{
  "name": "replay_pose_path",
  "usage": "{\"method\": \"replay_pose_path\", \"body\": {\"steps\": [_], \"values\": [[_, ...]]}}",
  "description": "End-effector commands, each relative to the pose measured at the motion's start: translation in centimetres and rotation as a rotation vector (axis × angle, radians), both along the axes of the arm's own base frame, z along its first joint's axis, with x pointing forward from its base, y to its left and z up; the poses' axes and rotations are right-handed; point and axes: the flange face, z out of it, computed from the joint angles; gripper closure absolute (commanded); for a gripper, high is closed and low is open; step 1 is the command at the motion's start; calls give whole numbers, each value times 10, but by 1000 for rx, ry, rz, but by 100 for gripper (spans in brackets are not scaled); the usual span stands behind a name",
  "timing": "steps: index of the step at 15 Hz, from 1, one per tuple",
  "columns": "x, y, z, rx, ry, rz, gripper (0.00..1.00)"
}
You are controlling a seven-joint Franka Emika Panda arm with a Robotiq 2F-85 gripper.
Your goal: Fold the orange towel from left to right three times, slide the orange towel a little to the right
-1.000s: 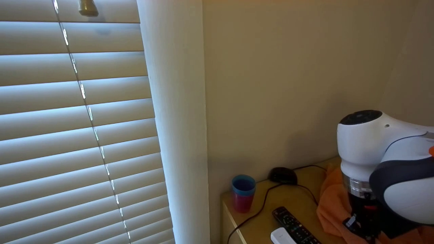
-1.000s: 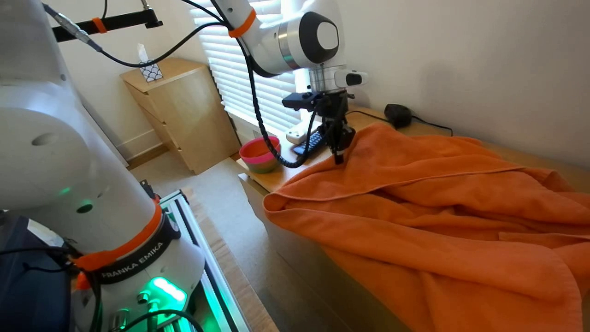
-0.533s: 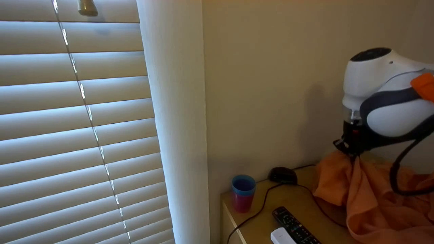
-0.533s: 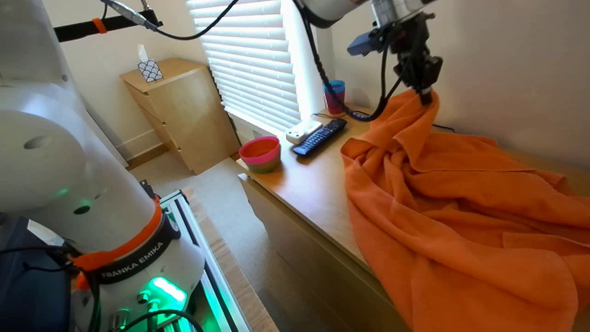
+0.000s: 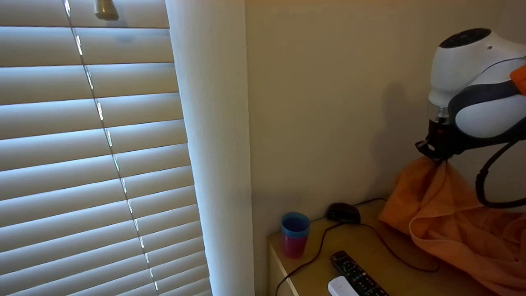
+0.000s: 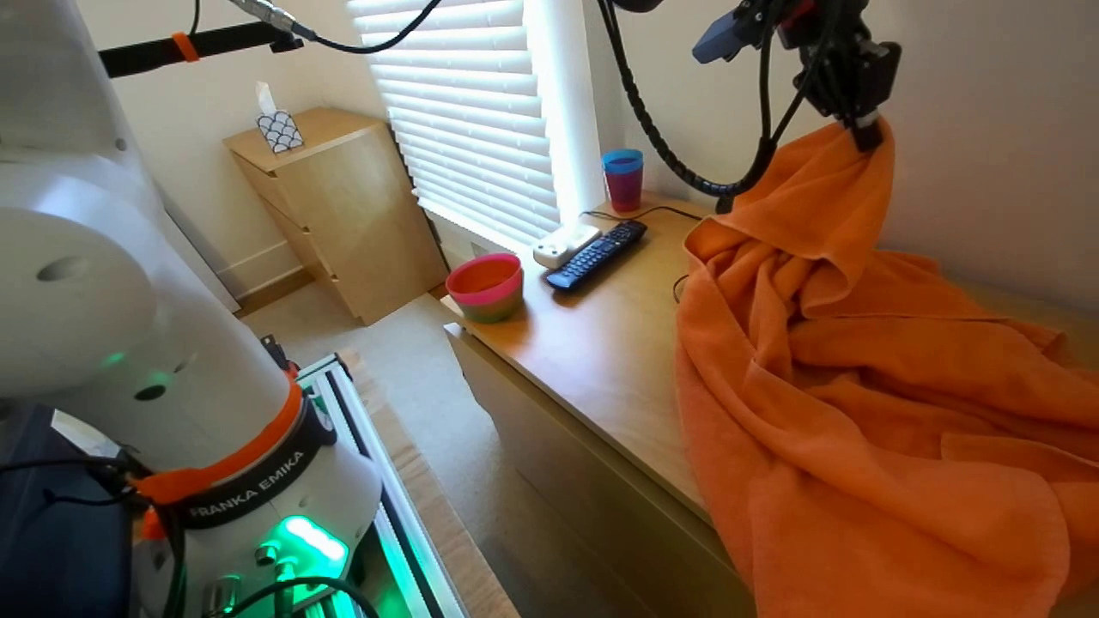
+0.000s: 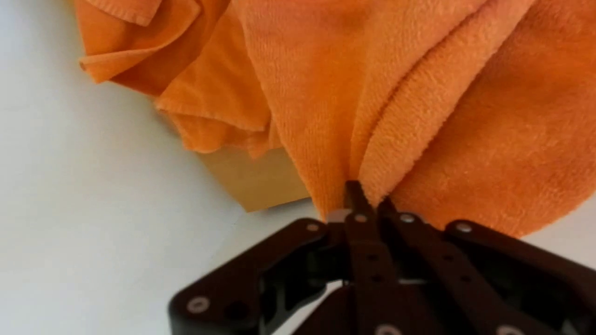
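The orange towel (image 6: 859, 412) lies rumpled on the wooden dresser top (image 6: 592, 365) and hangs over its front edge. My gripper (image 6: 865, 137) is shut on a pinched part of the towel and holds it up above the dresser near the wall. In an exterior view the gripper (image 5: 439, 159) has the raised towel (image 5: 448, 218) fanning down below it to the dresser. In the wrist view the towel (image 7: 316, 93) runs in folds from between the fingertips (image 7: 370, 197). The rest of the towel still rests on the dresser.
A blue-and-red cup (image 5: 295, 235), a black mouse-like device (image 5: 342, 213) with a cord, a remote (image 6: 596, 255), a white device (image 6: 565, 245) and a pink-rimmed bowl (image 6: 485, 287) stand on the dresser. The wall is close behind the towel.
My gripper has risen from the dresser, drawing the pinched towel up and away from the remote and cup. The towel's near end has left the dresser part beside the bowl, baring wood.
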Motion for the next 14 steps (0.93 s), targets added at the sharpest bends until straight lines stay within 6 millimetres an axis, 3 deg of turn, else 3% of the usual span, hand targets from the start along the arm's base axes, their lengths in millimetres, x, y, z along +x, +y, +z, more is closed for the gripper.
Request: {"method": "replay_pose_path", "body": {"steps": [1, 4, 6, 7, 10, 12, 14], "values": [[-12, -56, 62, -68, -128, -141, 99], [-34, -94, 120, -116, -244, -259, 99], [-47, -108, 154, -102, -316, -352, 99], [-32, -105, 129, -95, -264, -277, 96], [-45, -113, 157, -91, -312, -328, 99], [-51, -136, 164, -207, -374, -376, 99], [-68, -158, 171, -305, -392, -431, 99]]}}
